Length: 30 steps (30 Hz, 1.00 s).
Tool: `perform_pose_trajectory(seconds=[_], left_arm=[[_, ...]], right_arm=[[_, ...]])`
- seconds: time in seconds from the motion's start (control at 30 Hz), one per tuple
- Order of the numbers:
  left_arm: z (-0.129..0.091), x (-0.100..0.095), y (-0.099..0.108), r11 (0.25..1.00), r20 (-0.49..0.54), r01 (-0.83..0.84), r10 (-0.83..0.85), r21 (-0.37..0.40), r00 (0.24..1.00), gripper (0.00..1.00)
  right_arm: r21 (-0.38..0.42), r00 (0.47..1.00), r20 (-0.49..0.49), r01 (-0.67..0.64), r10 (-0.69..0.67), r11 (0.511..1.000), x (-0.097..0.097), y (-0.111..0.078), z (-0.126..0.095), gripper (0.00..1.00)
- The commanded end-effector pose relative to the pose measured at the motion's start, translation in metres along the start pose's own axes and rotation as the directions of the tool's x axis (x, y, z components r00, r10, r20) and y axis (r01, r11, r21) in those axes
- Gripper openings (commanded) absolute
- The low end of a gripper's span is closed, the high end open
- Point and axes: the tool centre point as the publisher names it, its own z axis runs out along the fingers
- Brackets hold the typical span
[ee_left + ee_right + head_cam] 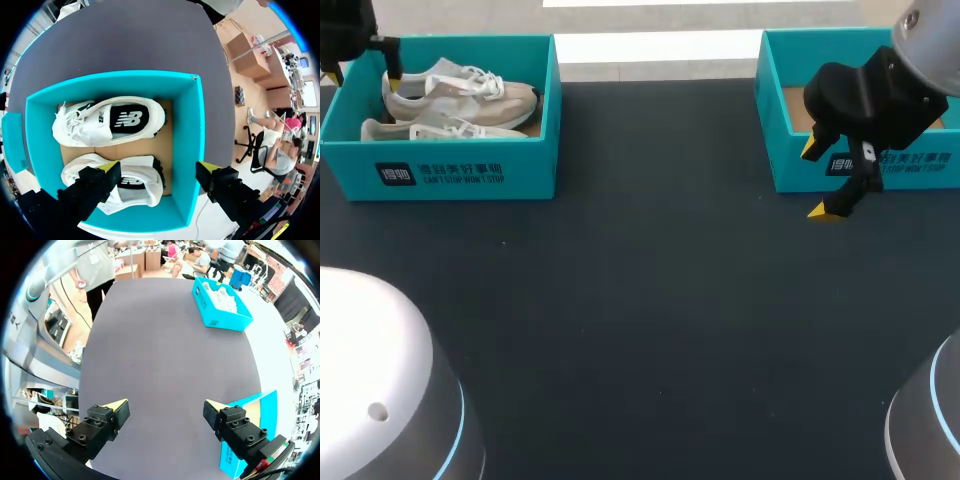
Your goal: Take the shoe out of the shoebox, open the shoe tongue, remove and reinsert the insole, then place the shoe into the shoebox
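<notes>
Both spread wide, empty: left tool (159,167) over shoes (110,122) in shoebox (192,145), right tool (166,404) over table (165,340).

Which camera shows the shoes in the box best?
Left wrist view: it looks straight down into the shoebox at both shoes, below the open left gripper. Head view shows them side-on, partly behind the box wall; right wrist view, only small and far.

One black finger (95,185) of the left pincer (159,167) covers part of the nearer white lace-up shoe (145,175). In the head view that pincer is mostly cut off at the corner. The right-hand open teal cardboard shoebox (788,160) runs off the edge, its inside largely hidden behind the right pincer (818,180). From the right wrist, the white contents of the far teal shoebox (220,320) are too small to tell apart
</notes>
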Motion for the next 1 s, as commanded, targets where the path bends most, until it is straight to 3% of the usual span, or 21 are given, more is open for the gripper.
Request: perform_pose_trajectory(seconds=[0.03,0.23,0.37,0.53,0.77,0.83,1.0], left_arm=[[0.000,0.000,-0.005,1.000,-0.001,0.000,0.000,-0.030,1.000,1.00],[0.006,0.000,-0.034,1.000,0.002,0.015,-0.015,-0.009,1.000,1.00],[0.010,0.001,-0.051,0.999,0.081,0.038,-0.038,0.013,0.996,1.00],[0.019,0.001,-0.062,0.997,0.088,0.043,-0.049,0.065,0.995,1.00],[0.028,-0.002,-0.071,0.996,0.073,0.032,-0.038,0.080,0.997,1.00],[0.032,-0.002,-0.072,0.996,0.075,0.032,-0.038,0.087,0.996,0.77],[0.041,-0.002,-0.071,0.996,0.068,0.027,-0.033,0.086,0.997,0.69]], right_arm=[[0.004,1.000,-0.002,-0.002,0.002,1.000,-0.002,0.001,0.001,1.00],[0.004,1.000,-0.002,-0.002,0.002,1.000,-0.002,0.001,0.001,1.00],[0.004,1.000,-0.002,-0.002,0.002,1.000,-0.002,0.001,0.001,1.00],[0.004,1.000,-0.002,-0.002,0.002,1.000,-0.002,0.001,0.001,1.00],[0.004,1.000,-0.002,-0.002,0.002,1.000,-0.002,0.001,0.001,1.00],[0.004,1.000,-0.002,-0.002,0.002,1.000,-0.002,0.001,0.001,1.00],[0.004,1.000,-0.002,-0.002,0.002,1.000,-0.002,0.001,0.001,1.00]])
